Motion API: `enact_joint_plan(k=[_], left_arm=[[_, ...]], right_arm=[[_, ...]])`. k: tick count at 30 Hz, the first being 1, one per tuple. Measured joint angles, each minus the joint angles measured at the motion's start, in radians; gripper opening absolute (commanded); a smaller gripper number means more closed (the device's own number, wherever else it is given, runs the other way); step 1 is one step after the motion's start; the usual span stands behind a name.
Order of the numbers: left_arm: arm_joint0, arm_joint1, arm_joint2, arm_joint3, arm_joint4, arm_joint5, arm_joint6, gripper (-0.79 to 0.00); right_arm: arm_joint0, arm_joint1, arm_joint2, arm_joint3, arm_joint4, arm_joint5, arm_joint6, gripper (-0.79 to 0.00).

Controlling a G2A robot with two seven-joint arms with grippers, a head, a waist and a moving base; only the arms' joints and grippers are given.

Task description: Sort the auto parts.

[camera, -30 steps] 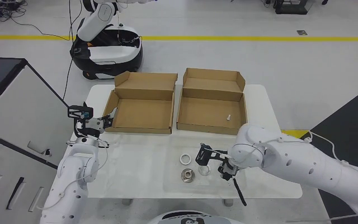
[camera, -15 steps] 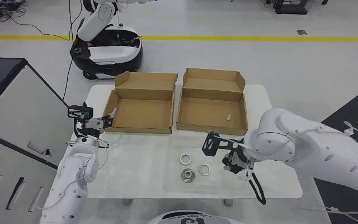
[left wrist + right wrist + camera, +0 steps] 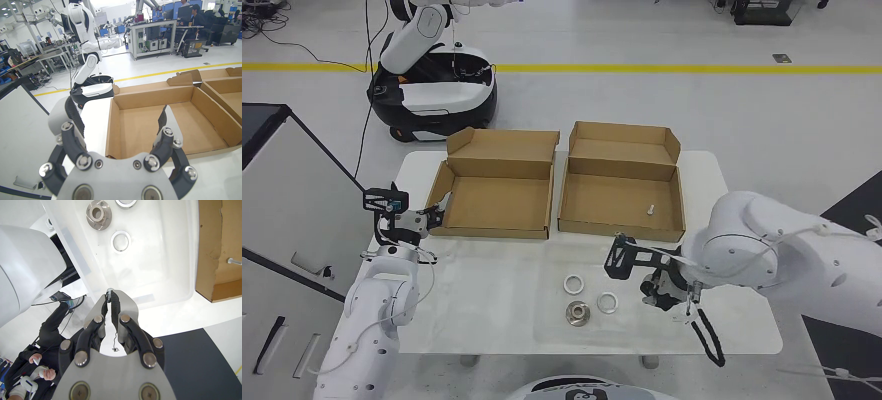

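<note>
where its pads close together, the right tool [image 3: 110, 298] is clamped on one small threaded bolt [image 3: 108, 290], whose end pokes just past the tips. from above this tool [image 3: 653, 294] hangs over the front right part of the bench [image 3: 492, 290], just to the right of the loose parts. the held bolt is too small to make out from there, while the right wrist view gives its thread plainly.

three loose parts lie on the bench: two flat metal rings and one flanged hub [image 3: 577, 313]. the near ring [image 3: 608, 301] is closest to the right tool, the far ring [image 3: 572, 284] sits further left, and the hub lies just in front of the far ring.

beyond them stand two open cardboard boxes side by side, lids folded back. the right box [image 3: 602, 200] holds a second bolt [image 3: 651, 210], lying on its floor near the front wall. the right wrist view shows that bolt [image 3: 234, 261] past the box's torn edge.

the left tool [image 3: 432, 215] sits at the bench's left edge by the front left corner of the left box [image 3: 492, 200]. its pads are spread wide apart, as the left wrist view [image 3: 117, 106] shows, with that box corner seen between them.
</note>
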Motion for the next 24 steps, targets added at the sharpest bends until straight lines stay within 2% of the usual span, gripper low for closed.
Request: enact_joint_plan(k=[5,15,19,24], left_arm=[[0.0,0.0,0.0,0.0,0.0,0.0,0.0,0.0],[0.0,0.0,0.0,0.0,0.0,0.0,0.0,0.0],[0.0,0.0,0.0,0.0,0.0,0.0,0.0,0.0],[0.0,0.0,0.0,0.0,0.0,0.0,0.0,0.0]], right_arm=[[-0.008,0.026,0.09,0.084,0.119,-0.038,-0.036,-0.785],[-0.126,0.127,0.347,0.226,0.534,-0.218,-0.039,-0.785],[-0.178,0.15,0.416,0.253,0.675,-0.281,-0.047,-0.785],[-0.22,0.159,0.473,0.275,0.857,-0.351,-0.046,-0.785]])
